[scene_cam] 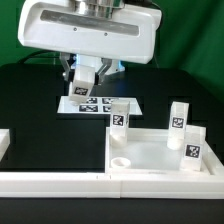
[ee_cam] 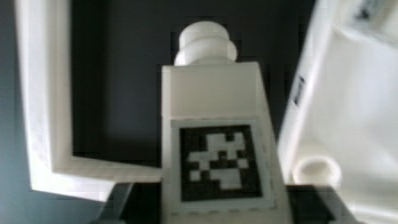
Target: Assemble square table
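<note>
Gripping a white leg (ee_cam: 214, 120), gripper (scene_cam: 84, 88) above table

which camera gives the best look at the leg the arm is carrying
The wrist view: the leg fills it, showing its tag and rounded peg. In the exterior view the pincer hides only its top, but it looks small.

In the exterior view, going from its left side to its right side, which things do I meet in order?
Tool holding a leg → upright leg at the tabletop's corner → upright leg → leg near the exterior view's right.
</note>
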